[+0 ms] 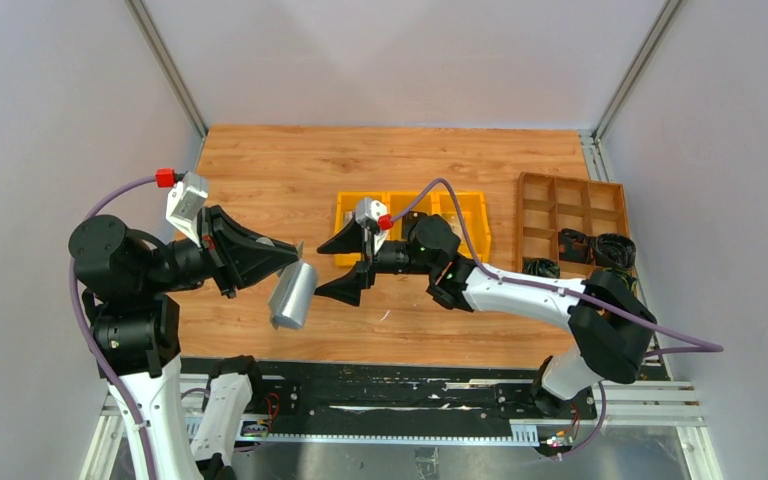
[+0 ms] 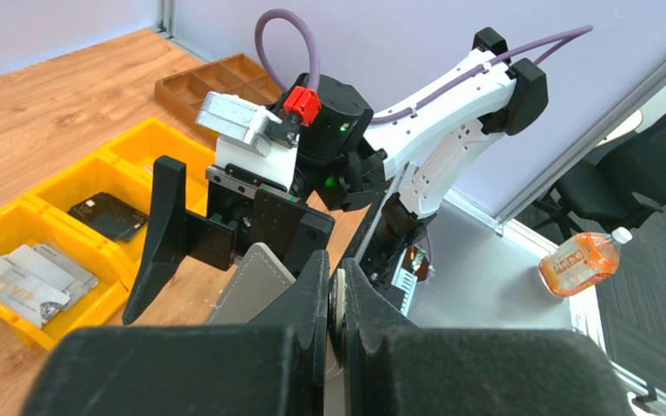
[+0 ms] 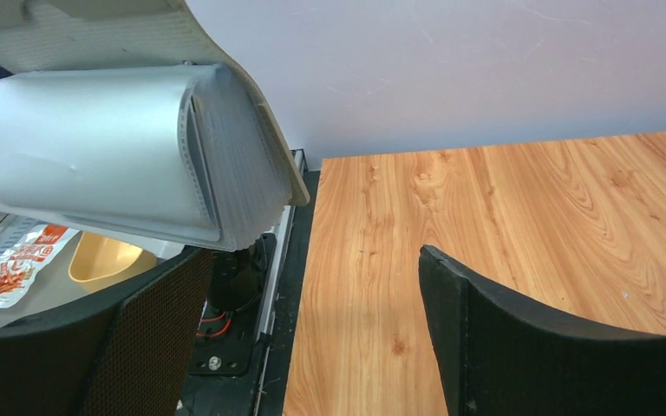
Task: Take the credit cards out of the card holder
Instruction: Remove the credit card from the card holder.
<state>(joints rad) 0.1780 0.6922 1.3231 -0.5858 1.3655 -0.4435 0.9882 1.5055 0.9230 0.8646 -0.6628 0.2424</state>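
Note:
My left gripper (image 1: 295, 252) is shut on one flap of the grey card holder (image 1: 293, 293) and holds it open above the table, hanging down. In the left wrist view the jaws (image 2: 336, 279) pinch the holder's edge, and its matte flap (image 2: 250, 284) shows beside them. My right gripper (image 1: 322, 272) is open and empty just right of the holder. In the right wrist view the holder's shiny inside and ribbed pockets (image 3: 130, 147) are at upper left, above my left finger (image 3: 139, 347). Pale credit cards (image 2: 28, 276) lie in the yellow bin's end compartment.
The yellow three-part bin (image 1: 465, 212) stands behind the right gripper, with a black object (image 2: 108, 215) in its middle part. A brown divided tray (image 1: 570, 215) holding black items is at the right. The black rail runs along the table's near edge (image 1: 380, 385).

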